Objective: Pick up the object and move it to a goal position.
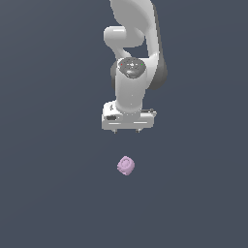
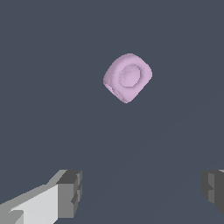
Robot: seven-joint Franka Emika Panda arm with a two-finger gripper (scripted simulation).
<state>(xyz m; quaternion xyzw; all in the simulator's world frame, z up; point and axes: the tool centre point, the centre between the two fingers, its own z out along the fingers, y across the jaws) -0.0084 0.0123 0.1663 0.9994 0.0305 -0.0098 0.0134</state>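
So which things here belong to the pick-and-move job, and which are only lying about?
Job:
- pink blob, lying free
- gripper, open, not touching the blob

Lying about:
- nothing else in either view; no goal marker shows

End effector (image 1: 127, 131) pointing down, fingers (image 2: 70, 194) spread wide.

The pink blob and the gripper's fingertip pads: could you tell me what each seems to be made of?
The pink blob: matte, soft-looking, perhaps rubber or clay; rounded swirls, no highlights. As a simulator render, it leaves this open. The fingertip pads: dark grey, dull, ridged, rubber-like. The gripper body: smooth white, like painted plastic or metal.
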